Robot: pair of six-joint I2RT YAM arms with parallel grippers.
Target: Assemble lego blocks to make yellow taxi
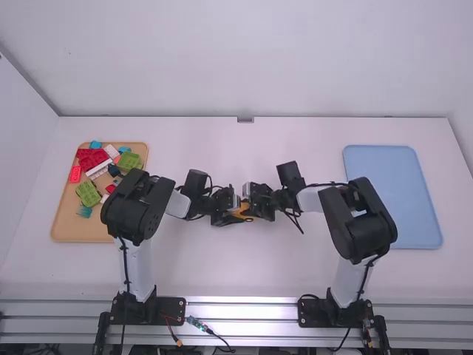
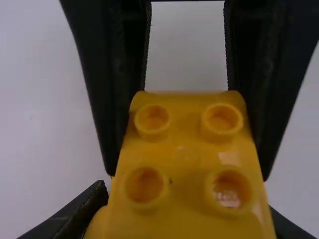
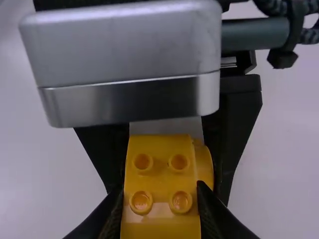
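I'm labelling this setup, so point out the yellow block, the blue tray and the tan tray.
Yellow block [image 3: 160, 181]: right wrist view, studded face, between the studs.
Blue tray [image 1: 388, 168]: high view, bare floor, far half.
Tan tray [image 1: 80, 228]: high view, bare floor, near left corner.

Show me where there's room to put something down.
Bare: most of the blue tray; the white table along the back wall; and between the left arm and right arm, near the metal rail. Crowded: the middle, where left gripper and right gripper hold a yellow lego block, and the tan tray of lego blocks.
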